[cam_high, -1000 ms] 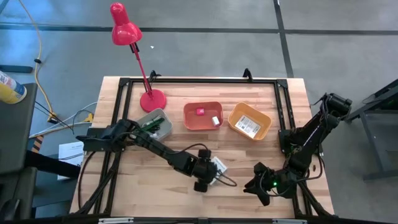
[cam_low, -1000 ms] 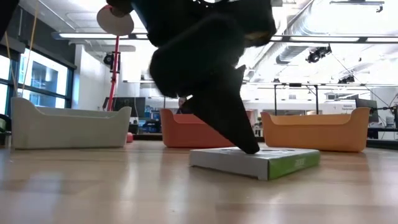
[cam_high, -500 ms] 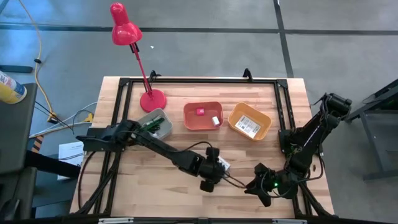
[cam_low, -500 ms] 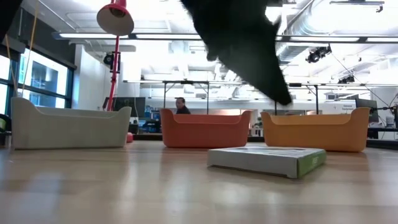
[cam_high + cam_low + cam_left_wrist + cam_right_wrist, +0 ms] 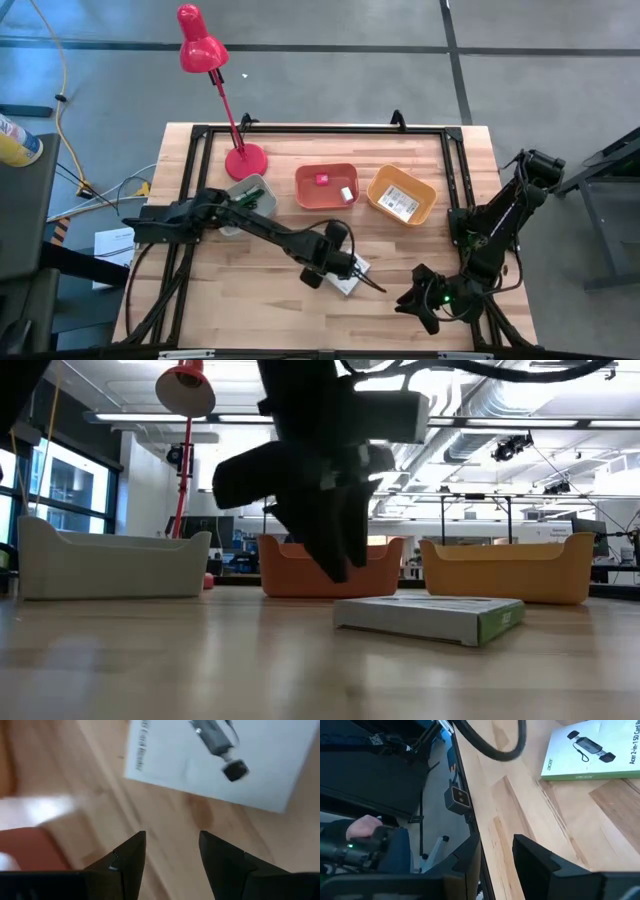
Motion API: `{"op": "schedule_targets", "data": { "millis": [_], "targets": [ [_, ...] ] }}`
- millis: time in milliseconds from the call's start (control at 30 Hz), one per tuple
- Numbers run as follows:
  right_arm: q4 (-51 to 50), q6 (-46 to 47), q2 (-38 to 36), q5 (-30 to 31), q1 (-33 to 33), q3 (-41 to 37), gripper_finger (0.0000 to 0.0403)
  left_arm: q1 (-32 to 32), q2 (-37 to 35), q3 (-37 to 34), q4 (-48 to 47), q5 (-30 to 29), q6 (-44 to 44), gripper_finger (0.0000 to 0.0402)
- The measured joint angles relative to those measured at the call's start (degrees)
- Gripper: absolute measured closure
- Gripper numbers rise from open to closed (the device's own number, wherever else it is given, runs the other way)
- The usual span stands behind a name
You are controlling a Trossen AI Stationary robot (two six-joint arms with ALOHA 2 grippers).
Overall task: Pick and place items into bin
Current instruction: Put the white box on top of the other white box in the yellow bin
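A: Where does the left pincer (image 5: 322, 272) stand in the high view?

B: Low and centre in the frame, just beside the flat white box (image 5: 349, 274), which lies on the counter (image 5: 250, 300) with a green edge showing in the low view. The left wrist view shows its 2 fingers (image 5: 125, 857) parted over bare wood, nothing between them, and the box a little way ahead of them.

A: So the box is not held. What could go wrong?

B: The box lies flat and thin. If the pincer comes down beside it rather than astride an edge, the fingers probably push it along the wood instead of gripping it. A slanted approach could also wedge 1 finger on top of the lid.

A: And the bins?

B: 3 sit in a row across the middle of the high view: grey bin (image 5: 248, 198), red bin (image 5: 326, 186), orange bin (image 5: 401, 195). The orange bin already holds a white card; the red bin holds small bits. A carry that swings low could clip a rim.

A: The right pincer (image 5: 412, 302)?

B: It waits at the lower right of the high view, near the counter's edge, fingers slightly apart and empty. It sits near the box, so a wide left-arm swing risks brushing it.
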Motion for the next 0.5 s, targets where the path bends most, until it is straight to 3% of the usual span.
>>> {"op": "schedule_targets", "data": {
  "millis": [167, 500],
  "targets": [
    [0.0, 0.0, 0.0, 0.0, 0.0, 0.0, 0.0297, 0.6, -0.2, -2.7, 2.2, 4.9, -1.4, 0.0229],
    [-0.1, 0.0, 0.0, 0.0, 0.0, 0.0, 0.0297, -1.7, -0.2, -2.8, 5.5, 6.2, -9.4, 0.0229]
  ]
}}
